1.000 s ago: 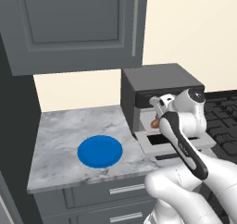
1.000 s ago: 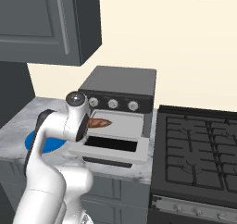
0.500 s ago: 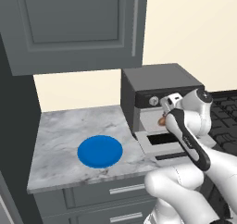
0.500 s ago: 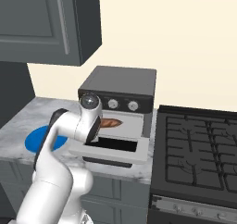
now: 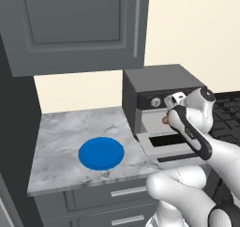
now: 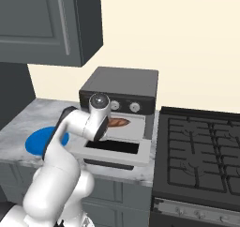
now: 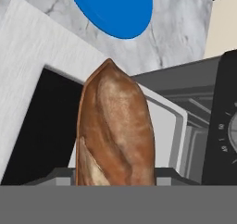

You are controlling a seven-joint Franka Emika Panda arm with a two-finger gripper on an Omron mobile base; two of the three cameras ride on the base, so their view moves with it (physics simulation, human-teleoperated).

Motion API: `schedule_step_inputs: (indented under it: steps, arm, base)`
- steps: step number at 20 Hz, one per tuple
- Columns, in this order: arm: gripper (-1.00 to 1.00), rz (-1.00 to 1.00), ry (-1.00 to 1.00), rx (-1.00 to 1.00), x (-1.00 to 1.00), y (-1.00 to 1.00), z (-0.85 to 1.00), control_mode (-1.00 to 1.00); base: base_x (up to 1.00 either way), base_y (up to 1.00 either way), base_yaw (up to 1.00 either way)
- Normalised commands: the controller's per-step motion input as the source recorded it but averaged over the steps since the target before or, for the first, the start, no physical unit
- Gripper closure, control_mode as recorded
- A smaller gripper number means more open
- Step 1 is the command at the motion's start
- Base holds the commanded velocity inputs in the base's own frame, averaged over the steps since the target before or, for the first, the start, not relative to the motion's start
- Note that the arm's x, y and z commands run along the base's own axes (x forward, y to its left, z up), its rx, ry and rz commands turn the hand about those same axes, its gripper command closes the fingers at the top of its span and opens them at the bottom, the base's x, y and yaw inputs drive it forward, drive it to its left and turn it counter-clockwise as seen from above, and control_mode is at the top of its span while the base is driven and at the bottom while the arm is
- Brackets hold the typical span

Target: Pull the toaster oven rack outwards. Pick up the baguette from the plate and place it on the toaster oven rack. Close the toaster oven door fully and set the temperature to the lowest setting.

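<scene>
here the gripper (image 6: 112, 124) is clamped on the baguette (image 7: 115, 130), holding it over the pulled-out toaster oven rack (image 6: 133, 128) just in front of the toaster oven (image 6: 123, 86). the toaster oven door (image 6: 117, 150) lies dropped open below. the plate (image 5: 101, 153) sits bare on the marble counter (image 5: 70, 132), well apart.

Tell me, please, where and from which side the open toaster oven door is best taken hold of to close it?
The toaster oven door lies folded down flat over the counter's front. I would probably take its free front edge, the part farthest from the hinge, coming from below and in front so the end effector can lift it upward. The baguette sits behind, out of that path.
</scene>
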Motion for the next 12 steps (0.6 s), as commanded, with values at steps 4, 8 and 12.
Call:
schedule_step_inputs:
  steps: [4, 8, 12]
  arm:
    - [1.00, -0.01, 0.00, -0.01, 0.16, -0.01, -0.17, -1.00]
    - [1.00, 0.00, 0.00, -0.04, 0.17, 0.00, -0.34, -1.00]
    - [1.00, 0.00, -0.01, -0.01, 0.20, 0.00, -0.27, -1.00]
  base:
    - [0.00, 0.00, 0.00]
    - [0.00, 0.00, 0.00]
    - [0.00, 0.00, 0.00]
